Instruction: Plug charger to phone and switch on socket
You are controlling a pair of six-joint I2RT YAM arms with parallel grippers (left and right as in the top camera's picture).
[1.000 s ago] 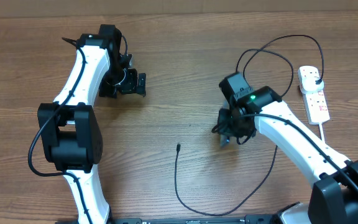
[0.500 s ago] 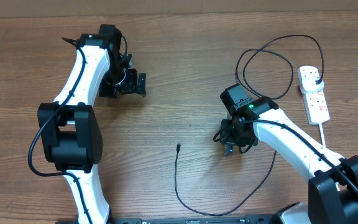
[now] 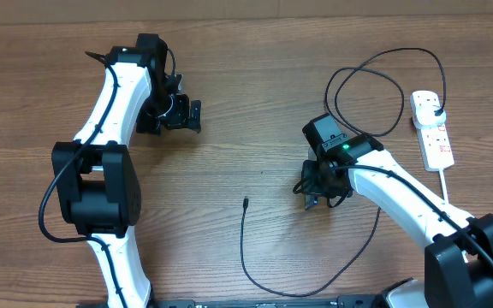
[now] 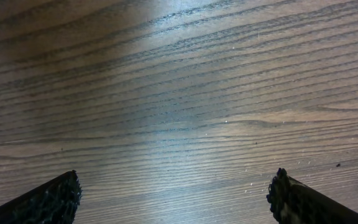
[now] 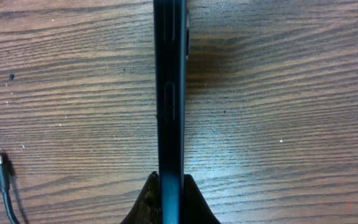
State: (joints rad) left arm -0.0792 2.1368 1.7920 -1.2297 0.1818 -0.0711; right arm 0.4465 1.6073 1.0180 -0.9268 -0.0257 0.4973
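Overhead view: brown wooden table, left gripper spread idle, right gripper pinching slim dark-edged smartphone on edge.
The white pink-switched power strip lies well apart; the grip is likely setting the phone down by the thin black charger cable, its tip nearby.

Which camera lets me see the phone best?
The right wrist view: the phone runs up the middle, seen edge-on, pinched in the right pincer. From overhead, the arm hides almost all of it. The left wrist view shows only table.
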